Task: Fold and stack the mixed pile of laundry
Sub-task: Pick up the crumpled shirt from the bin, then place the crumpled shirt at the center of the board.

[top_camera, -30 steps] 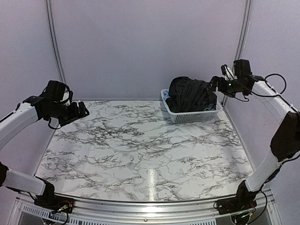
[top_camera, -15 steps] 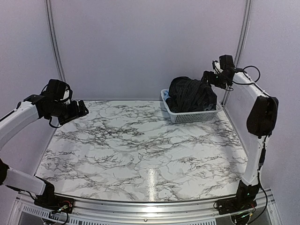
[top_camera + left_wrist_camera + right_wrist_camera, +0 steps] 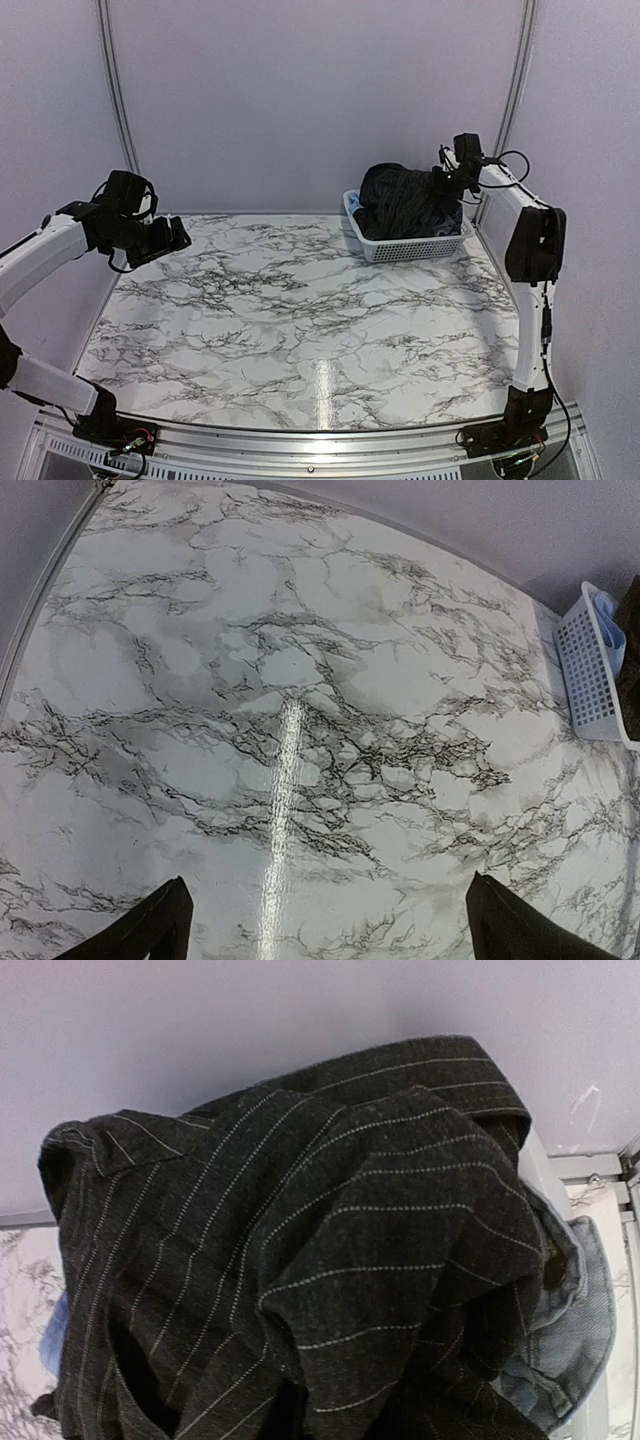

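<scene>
The mixed laundry pile (image 3: 405, 200) is heaped in a white lattice basket (image 3: 400, 248) at the back right of the table. On top lies a black pinstriped shirt (image 3: 330, 1220), and grey-blue denim (image 3: 572, 1332) shows under it at the right. My right gripper (image 3: 446, 183) is pushed into the shirt's upper right side. It is shut, with shirt cloth bunched around its dark fingertip (image 3: 286, 1408). My left gripper (image 3: 166, 238) hovers above the table's left side, open with nothing between its fingers (image 3: 160, 925).
The marble table (image 3: 300, 310) stretches between the arms. The basket (image 3: 585, 670) shows at the right edge of the left wrist view, with pale blue cloth (image 3: 610, 630) inside. Walls close in behind and to the right of the basket.
The right arm reached in from the right to the top of the pile, and its gripper went from open to shut in the shirt. The left arm stayed put.
</scene>
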`<state>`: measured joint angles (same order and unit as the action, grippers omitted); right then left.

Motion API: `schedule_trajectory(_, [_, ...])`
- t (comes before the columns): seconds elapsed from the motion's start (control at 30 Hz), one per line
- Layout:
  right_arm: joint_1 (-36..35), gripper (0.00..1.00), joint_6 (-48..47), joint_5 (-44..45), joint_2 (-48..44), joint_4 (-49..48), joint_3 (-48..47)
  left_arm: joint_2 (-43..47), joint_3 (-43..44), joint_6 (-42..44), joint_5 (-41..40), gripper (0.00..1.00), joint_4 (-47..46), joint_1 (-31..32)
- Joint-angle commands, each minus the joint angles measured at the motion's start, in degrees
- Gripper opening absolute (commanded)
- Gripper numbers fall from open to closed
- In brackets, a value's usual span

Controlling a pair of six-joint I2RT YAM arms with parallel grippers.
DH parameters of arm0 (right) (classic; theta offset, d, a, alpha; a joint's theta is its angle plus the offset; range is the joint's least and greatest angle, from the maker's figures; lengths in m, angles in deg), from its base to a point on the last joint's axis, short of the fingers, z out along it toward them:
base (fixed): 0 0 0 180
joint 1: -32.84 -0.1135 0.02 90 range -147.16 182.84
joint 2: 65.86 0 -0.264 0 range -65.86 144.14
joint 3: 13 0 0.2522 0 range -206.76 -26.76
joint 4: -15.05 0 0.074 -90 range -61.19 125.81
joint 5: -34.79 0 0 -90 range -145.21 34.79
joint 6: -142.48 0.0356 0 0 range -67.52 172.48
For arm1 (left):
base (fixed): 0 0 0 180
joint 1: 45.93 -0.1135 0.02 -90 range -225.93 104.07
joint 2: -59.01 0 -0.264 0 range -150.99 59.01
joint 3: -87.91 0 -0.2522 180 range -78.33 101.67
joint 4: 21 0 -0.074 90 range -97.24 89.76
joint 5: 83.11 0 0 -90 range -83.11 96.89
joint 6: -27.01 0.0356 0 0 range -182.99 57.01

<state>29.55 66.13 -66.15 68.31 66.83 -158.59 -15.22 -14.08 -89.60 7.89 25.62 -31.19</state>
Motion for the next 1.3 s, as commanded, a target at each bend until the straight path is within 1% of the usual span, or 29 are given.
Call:
schedule_trajectory(0.0, [0.2,0.00,2.2,-6.5,-3.8,-1.8,-3.9,-0.8,2.3,0.5,-0.7,0.99,0.0,-0.1])
schedule_trajectory(0.13, [0.1,0.00,3.7,-13.5,-9.4,-5.9,-3.3,-1.7,3.2,0.8,-0.7,0.99,-0.2,-0.1])
schedule_trajectory(0.33, [-1.2,0.00,8.7,-27.0,-16.8,-16.2,-2.4,-3.4,4.4,0.4,-0.7,0.99,-0.4,-0.1])
schedule_trajectory(0.47, [-3.3,0.00,12.2,-32.4,-20.0,-21.0,-3.6,-4.2,4.9,-0.2,-0.7,0.99,-1.2,-0.1])
schedule_trajectory(0.67, [-8.3,0.00,19.3,-37.8,-22.6,-27.9,-6.0,-4.4,4.8,-2.0,-0.7,0.99,-2.7,-0.9])
schedule_trajectory(0.77, [-10.6,0.00,23.2,-39.1,-23.3,-31.8,-7.4,-4.2,4.7,-2.4,0.3,0.99,-3.2,-1.5])
schedule_trajectory(0.87, [-13.1,0.00,29.6,-40.8,-23.5,-38.3,-8.3,-3.9,4.6,-2.4,0.8,0.99,-3.4,-1.9])
schedule_trajectory(1.03, [-19.5,0.00,34.8,-41.4,-23.8,-45.0,-9.8,-2.8,4.3,-3.1,1.4,0.99,-3.5,-3.3])
schedule_trajectory(1.1, [-21.6,0.00,35.2,-41.5,-24.1,-45.8,-7.7,-2.3,4.3,-3.4,1.9,0.99,-3.7,-3.8])
schedule_trajectory(1.17, [-22.4,0.00,33.2,-41.6,-25.8,-44.6,-2.3,-2.0,4.3,-3.6,2.3,0.99,-4.0,-4.1])
schedule_trajectory(1.2, [-22.5,0.00,32.2,-41.3,-27.4,-44.5,2.0,-2.0,4.2,-3.6,2.5,0.99,-4.2,-4.3])
schedule_trajectory(1.27, [-22.8,0.00,29.2,-40.0,-32.0,-45.1,14.3,-1.8,4.1,-3.6,3.1,0.99,-4.4,-4.4])
